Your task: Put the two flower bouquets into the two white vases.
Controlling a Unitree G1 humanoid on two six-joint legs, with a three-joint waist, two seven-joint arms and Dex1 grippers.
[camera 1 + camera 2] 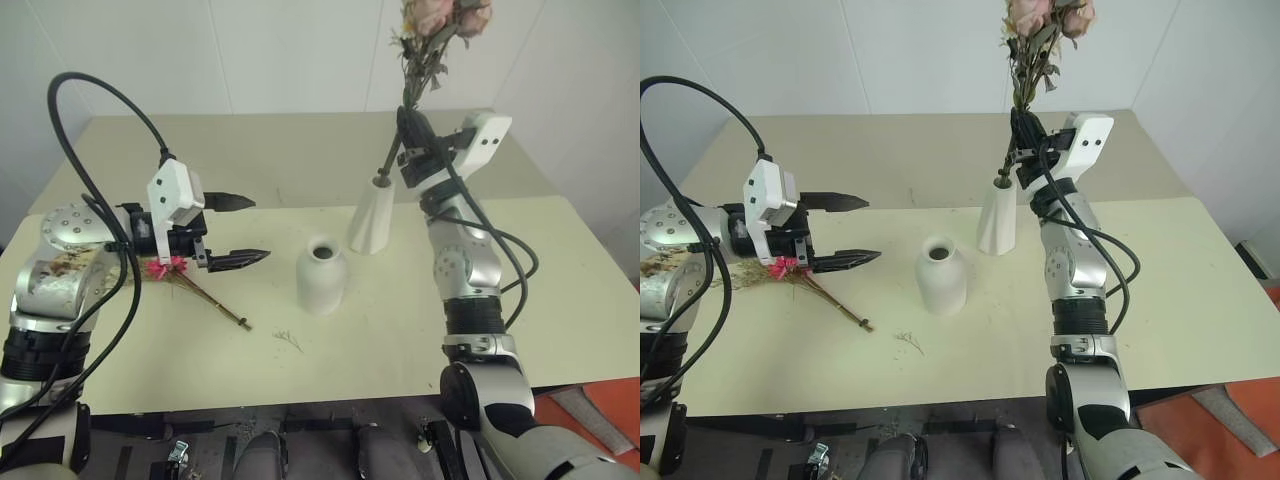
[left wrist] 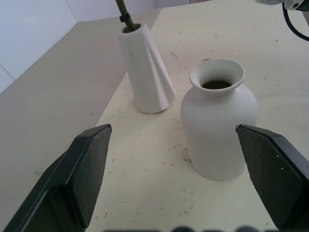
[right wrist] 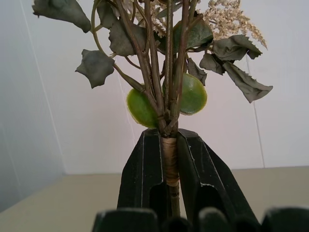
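right end effector (image 1: 407, 140) pinching the rose bouquet (image 1: 432, 40) stems, stem tips in the tall cone vase (image 1: 372, 218) mouth, rounded vase (image 1: 321, 275) at its 7 o'clock, left end effector (image 1: 236, 230) spread wide over the dried grass bouquet (image 1: 185, 277) lying on the tabletop (image 1: 560, 300)

Left end effector (image 1: 238, 231) wide open, level; right end effector (image 1: 408, 133) clamped, raised.

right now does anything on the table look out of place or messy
Yes. The dried grass bouquet lies flat on the table under the open left gripper, not in the rounded vase. Small bits of plant debris are scattered near it. The tall cone vase seems to lean slightly as the rose bouquet goes in.
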